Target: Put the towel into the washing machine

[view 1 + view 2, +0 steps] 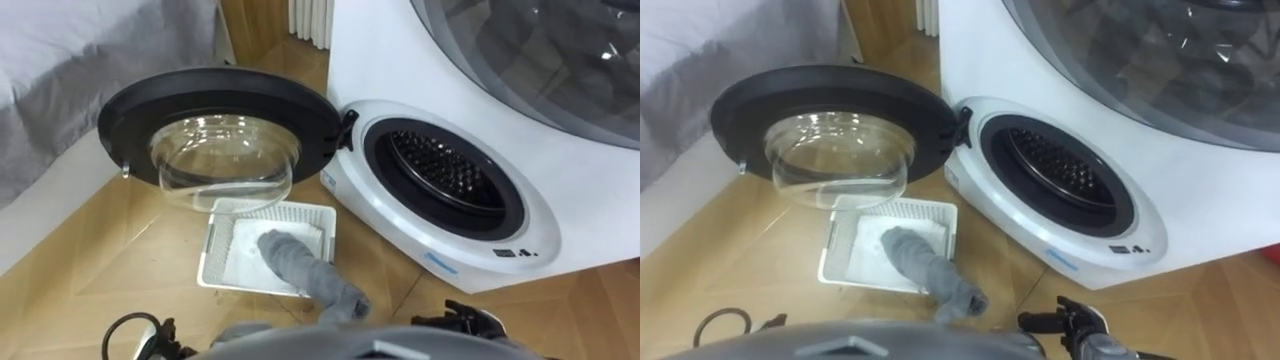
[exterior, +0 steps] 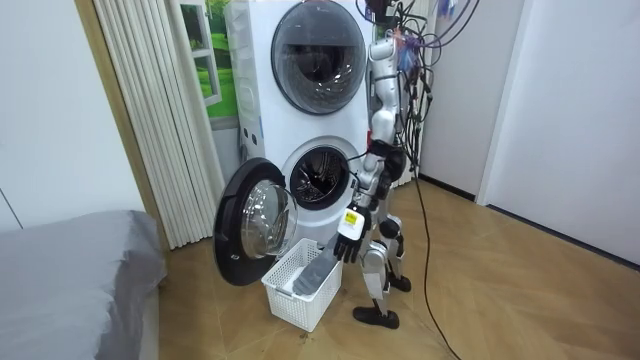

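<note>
The robot stands bent over the white basket (image 1: 222, 216), and the grey towel (image 1: 300, 265) is in there, its end spilling over the rim at five o'clock. From the basket, the washing machine (image 1: 570, 210) sits at two o'clock with its drum (image 1: 445, 170) gaping, and the door (image 1: 220, 100) is swung wide at eleven. In the room view the left hand (image 2: 347, 245) hangs over the towel, fingers loose and holding nothing. The right hand (image 1: 465, 320) peeks in at five o'clock, and it is open and empty.

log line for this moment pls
grey towel: draped over rim of white plastic basket | round glass door of white washing machine: open | dark drum: no towel seen inside
</note>
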